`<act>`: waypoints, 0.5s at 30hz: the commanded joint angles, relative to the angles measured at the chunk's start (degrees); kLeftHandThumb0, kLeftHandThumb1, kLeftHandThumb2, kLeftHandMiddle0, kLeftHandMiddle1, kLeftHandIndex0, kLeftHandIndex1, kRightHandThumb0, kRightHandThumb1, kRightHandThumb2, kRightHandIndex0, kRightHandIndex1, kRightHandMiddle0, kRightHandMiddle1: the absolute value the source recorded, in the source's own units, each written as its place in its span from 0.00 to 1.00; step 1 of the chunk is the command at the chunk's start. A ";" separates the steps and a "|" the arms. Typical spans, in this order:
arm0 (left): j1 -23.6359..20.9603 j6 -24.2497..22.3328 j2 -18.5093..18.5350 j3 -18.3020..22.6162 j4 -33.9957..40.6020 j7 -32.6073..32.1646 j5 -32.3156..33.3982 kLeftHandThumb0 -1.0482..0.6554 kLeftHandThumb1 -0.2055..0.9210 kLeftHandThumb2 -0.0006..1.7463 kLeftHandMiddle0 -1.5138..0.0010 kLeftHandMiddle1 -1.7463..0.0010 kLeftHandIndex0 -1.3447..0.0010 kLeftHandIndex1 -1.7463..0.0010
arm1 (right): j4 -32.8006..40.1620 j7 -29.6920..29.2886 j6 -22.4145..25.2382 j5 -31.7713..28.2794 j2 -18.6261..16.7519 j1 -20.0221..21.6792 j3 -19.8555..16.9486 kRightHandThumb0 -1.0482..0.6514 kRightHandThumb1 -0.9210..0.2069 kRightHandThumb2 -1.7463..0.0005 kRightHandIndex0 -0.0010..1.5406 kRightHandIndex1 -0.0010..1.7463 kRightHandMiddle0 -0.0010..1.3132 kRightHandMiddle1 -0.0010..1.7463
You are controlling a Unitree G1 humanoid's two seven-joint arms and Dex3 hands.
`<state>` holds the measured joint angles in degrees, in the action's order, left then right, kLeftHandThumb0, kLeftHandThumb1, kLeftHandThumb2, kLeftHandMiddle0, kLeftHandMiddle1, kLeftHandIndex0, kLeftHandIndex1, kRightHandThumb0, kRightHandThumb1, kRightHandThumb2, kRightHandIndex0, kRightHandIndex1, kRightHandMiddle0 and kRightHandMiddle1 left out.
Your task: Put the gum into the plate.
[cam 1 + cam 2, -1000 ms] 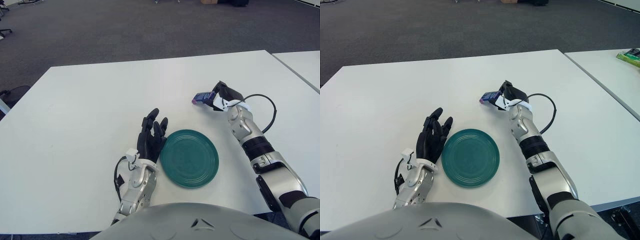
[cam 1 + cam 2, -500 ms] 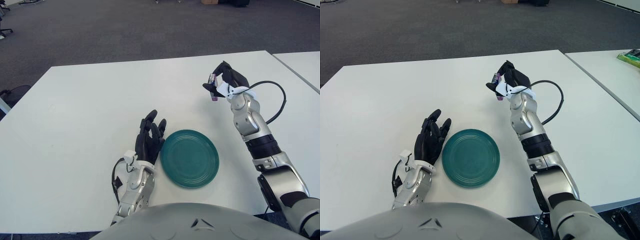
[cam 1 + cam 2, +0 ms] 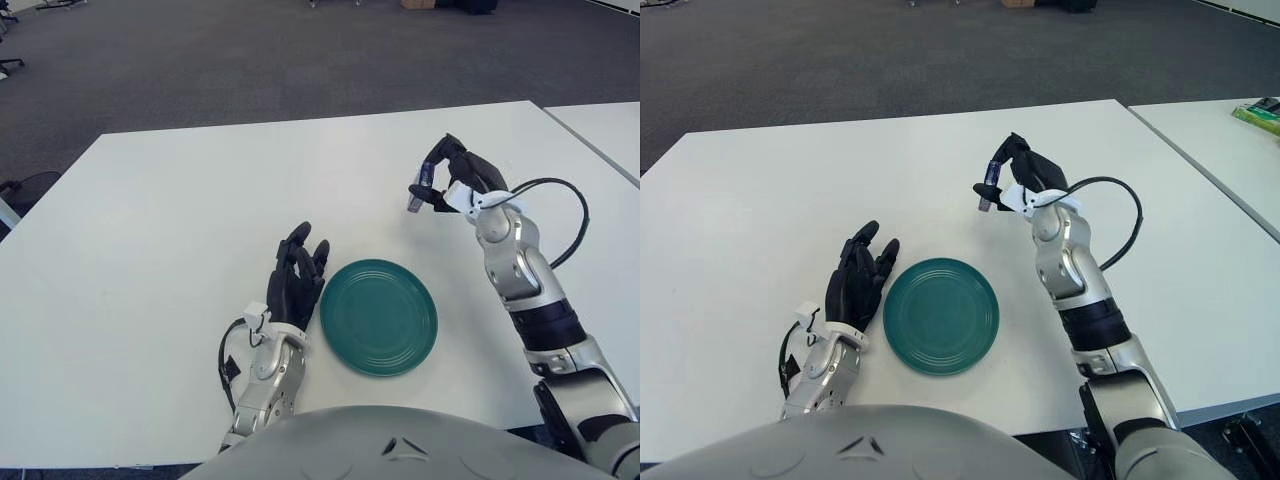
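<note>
A small blue and purple gum pack (image 3: 420,186) hangs in the air above the white table, gripped by my right hand (image 3: 447,180), whose black fingers curl around it. It is held behind and to the right of the round green plate (image 3: 378,316), which lies flat on the table near the front. My left hand (image 3: 296,280) shows just left of the plate with its fingers spread and holding nothing. In the right eye view the gum pack (image 3: 988,184) and plate (image 3: 941,315) appear the same way.
The white table (image 3: 180,230) spreads wide to the left and back. A second white table (image 3: 610,130) stands to the right across a narrow gap, with a green item (image 3: 1260,112) on it. A black cable (image 3: 570,215) loops off my right forearm.
My right hand lifted the gum pack off the table, then brought it slightly down and towards the plate, turning it more upright. My left hand stayed beside the plate.
</note>
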<state>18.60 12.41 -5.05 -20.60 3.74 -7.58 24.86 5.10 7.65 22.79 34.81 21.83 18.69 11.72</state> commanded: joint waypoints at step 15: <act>0.71 -0.65 -5.43 0.84 -0.52 0.73 -0.46 0.19 1.00 0.47 0.64 0.98 0.96 0.54 | 16.39 8.72 -0.27 -4.02 2.52 -8.14 -3.69 0.40 0.14 0.58 0.44 1.00 0.23 1.00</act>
<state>18.76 12.04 -5.11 -19.95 3.70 -7.31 24.28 18.06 14.79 21.95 32.10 24.02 11.83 9.08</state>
